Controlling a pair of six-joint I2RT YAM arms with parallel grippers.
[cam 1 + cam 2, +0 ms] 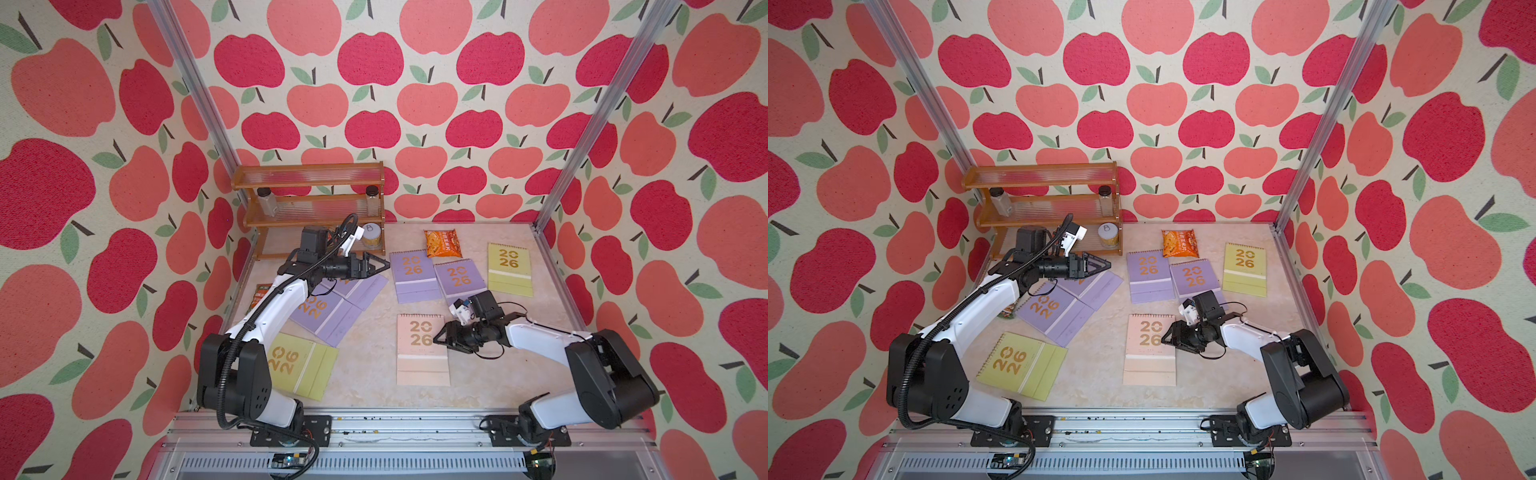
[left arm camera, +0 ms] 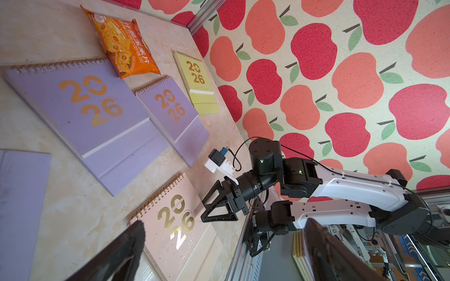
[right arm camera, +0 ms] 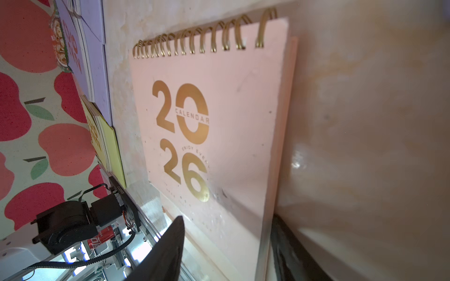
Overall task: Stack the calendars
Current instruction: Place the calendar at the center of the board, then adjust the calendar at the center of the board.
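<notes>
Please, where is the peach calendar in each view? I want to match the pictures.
In a top view: the peach calendar lies on the table, centre, toward the robot.
In a top view: the same spot.
Left wrist: in view, next to the right hand.
Right wrist: it fills most of the picture.
Shared landmark: the right hand, open at the calendar's side edge.

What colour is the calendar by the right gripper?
Pale pink calendar, gold numbers; best in the right wrist view.

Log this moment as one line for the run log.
left gripper: open, over lavender calendars | right gripper: open, jaws astride peach calendar edge | peach calendar: flat on table
</notes>
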